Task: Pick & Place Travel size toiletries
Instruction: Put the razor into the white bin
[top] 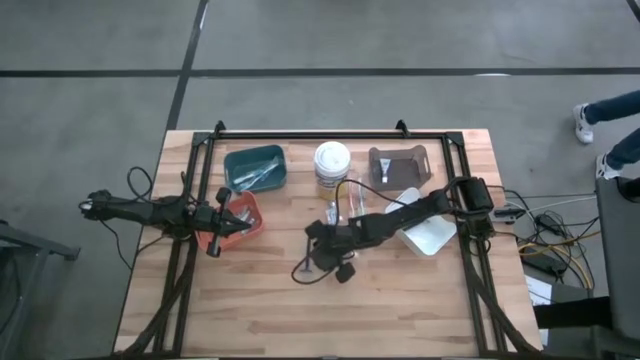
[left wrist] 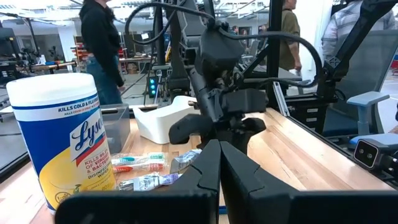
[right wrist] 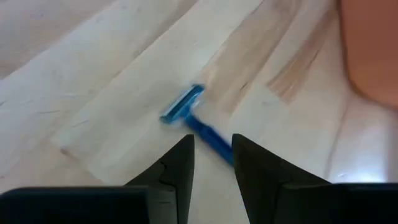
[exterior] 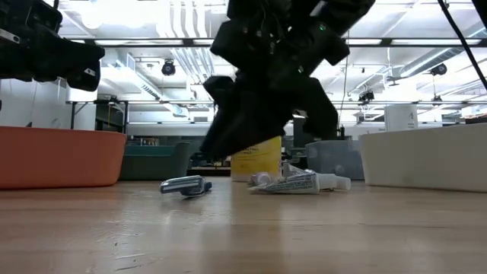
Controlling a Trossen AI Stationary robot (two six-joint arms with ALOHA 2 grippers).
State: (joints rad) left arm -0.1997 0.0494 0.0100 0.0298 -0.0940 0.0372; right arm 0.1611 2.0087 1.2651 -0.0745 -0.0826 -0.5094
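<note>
A blue razor (right wrist: 189, 115) lies flat on the wooden table, also seen in the low view (exterior: 186, 185) and the high view (top: 300, 270). My right gripper (right wrist: 212, 163) hovers only slightly open just above it, a finger on either side of the handle's near end, touching nothing. More toiletries, tubes (exterior: 298, 183) and toothbrushes (left wrist: 138, 163), lie on the table beside the white tub (top: 332, 165). My left gripper (left wrist: 217, 177) is shut and empty, held over the orange bin (top: 240, 222) and pointing toward the table's right.
A teal bin (top: 255, 167), a grey bin (top: 400, 163) and a white bin (top: 428, 237) stand around the yellow-labelled tub (left wrist: 59, 137). Bare wood lies along the near half of the table. People stand in the room beyond the table.
</note>
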